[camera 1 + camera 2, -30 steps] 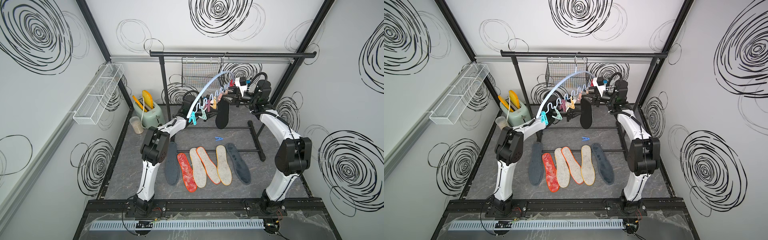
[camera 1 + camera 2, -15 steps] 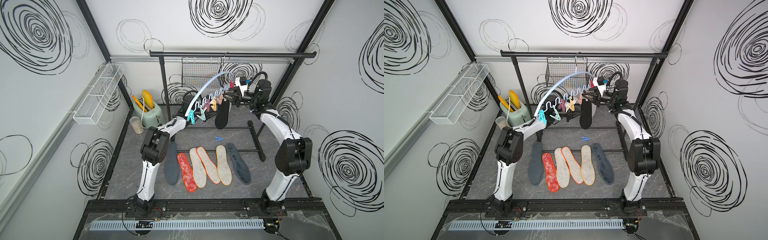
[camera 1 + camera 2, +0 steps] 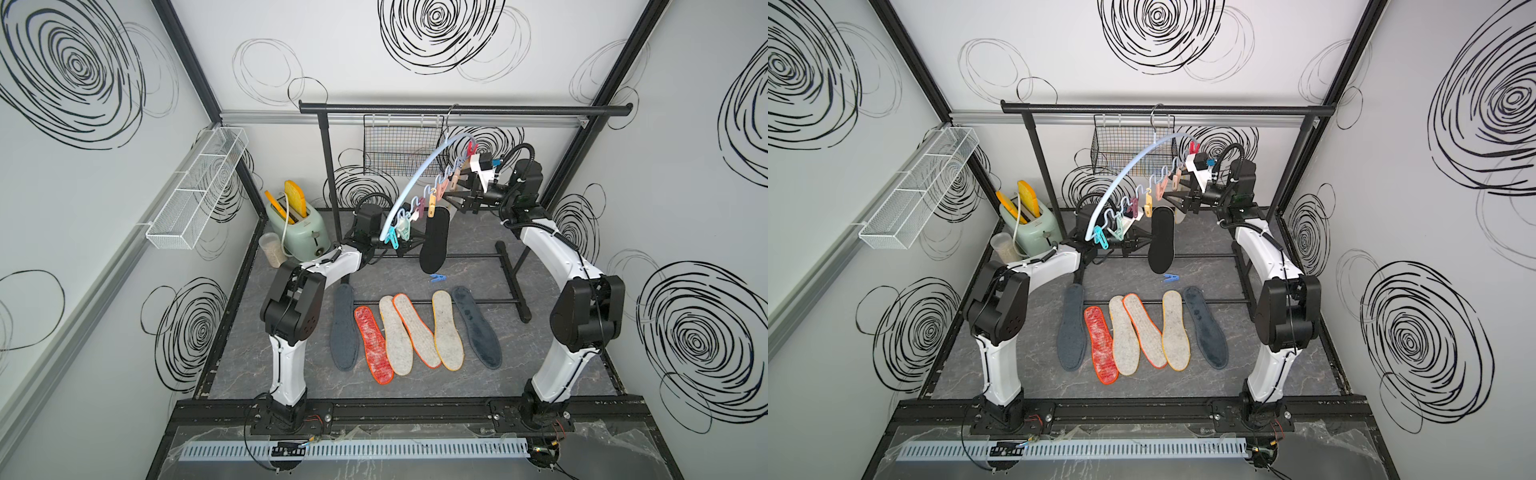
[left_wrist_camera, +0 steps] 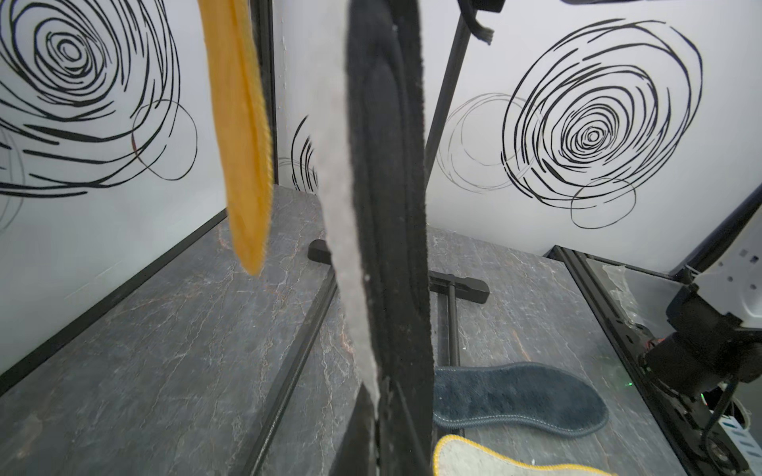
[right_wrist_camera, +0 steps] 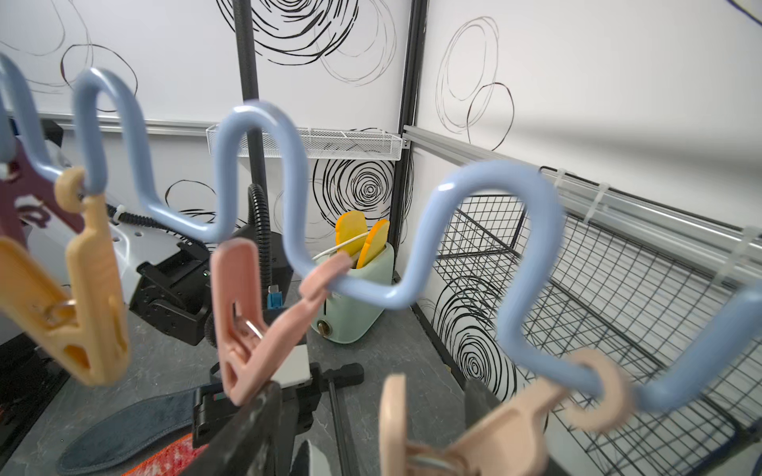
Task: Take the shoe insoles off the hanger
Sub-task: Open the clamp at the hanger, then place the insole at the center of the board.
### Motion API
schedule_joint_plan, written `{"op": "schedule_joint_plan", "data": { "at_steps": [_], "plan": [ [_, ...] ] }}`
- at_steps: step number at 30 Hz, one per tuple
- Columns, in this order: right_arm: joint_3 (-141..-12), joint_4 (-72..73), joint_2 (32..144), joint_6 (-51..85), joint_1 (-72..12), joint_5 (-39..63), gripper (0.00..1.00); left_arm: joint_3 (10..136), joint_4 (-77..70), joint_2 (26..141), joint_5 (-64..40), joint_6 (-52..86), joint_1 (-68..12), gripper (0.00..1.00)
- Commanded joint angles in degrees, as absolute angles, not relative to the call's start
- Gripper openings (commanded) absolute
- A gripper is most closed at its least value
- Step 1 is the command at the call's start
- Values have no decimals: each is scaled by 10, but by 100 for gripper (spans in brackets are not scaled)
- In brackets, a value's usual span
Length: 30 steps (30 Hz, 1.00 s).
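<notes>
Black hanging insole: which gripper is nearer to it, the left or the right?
Left. The left gripper is shut on the black insole, at its edge. The right gripper is apart from it, higher up, open at the pegs beyond the insole's top end.

Mint-green toaster beside a cup, white wire shelf, black mesh basket, garment rail
</notes>
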State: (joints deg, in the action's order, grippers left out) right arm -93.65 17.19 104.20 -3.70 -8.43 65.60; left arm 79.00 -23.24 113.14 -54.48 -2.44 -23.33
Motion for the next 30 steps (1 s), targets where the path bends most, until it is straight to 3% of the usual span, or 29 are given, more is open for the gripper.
{"op": "schedule_joint_plan", "data": {
  "at_steps": [1, 7, 12, 18, 25, 30],
  "plan": [
    [-921, 181, 1023, -43, -83, 649, 74, 752, -275, 1092, -515, -7, -230, 0],
    [-843, 219, 999, -32, -77, 618, 78, 662, -267, 1026, -442, 60, -232, 0],
    [-754, 242, 964, -1, -68, 559, 78, 626, -121, 970, -328, 111, -236, 0],
    [-643, 293, 925, 54, -67, 499, 78, 506, -94, 869, -289, 214, -241, 0],
    [-575, 315, 882, 96, -69, 461, 78, 435, 87, 718, -209, 238, -244, 0],
    [-555, 316, 861, 106, -77, 459, 78, 445, 263, 641, -180, 237, -151, 0]
  ]
}}
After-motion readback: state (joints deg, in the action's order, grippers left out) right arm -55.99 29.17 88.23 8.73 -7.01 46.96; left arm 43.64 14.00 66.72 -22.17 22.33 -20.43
